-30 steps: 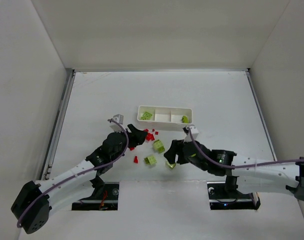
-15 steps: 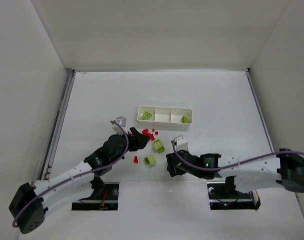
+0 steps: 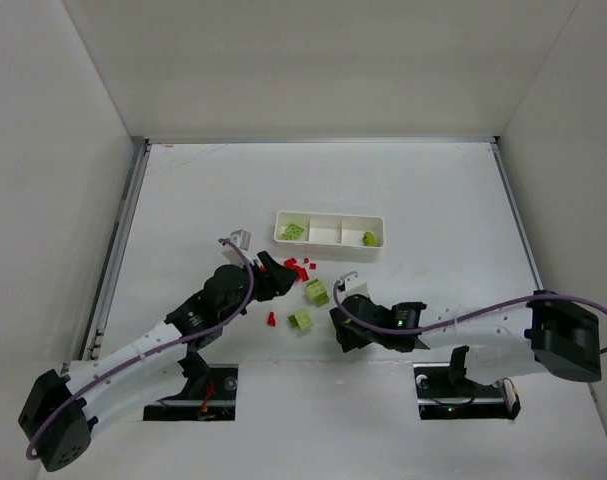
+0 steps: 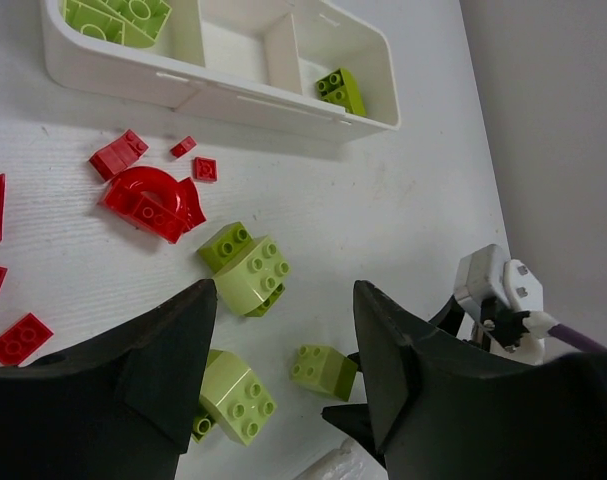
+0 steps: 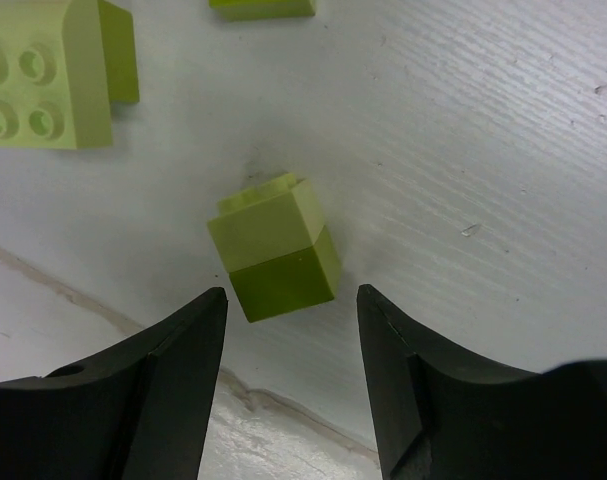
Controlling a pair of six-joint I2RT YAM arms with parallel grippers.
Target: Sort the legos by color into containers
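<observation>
Right gripper (image 5: 290,295) is open, jaws either side of a green brick (image 5: 273,245) lying on the table (image 5: 463,130). We can tell from this angle that they don't touch it yet. Left gripper (image 4: 283,292) is also open and holds nothing, over loose green blocks (image 4: 248,268) and red pieces (image 4: 148,195). We see sorted green bricks (image 4: 340,90) in both end compartments of the tray (image 4: 233,97).

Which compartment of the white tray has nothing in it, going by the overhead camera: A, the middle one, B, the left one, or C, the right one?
A: the middle compartment of the tray shows only bare white floor, while lime bricks lie in the left one and a single lime brick in the right.
</observation>
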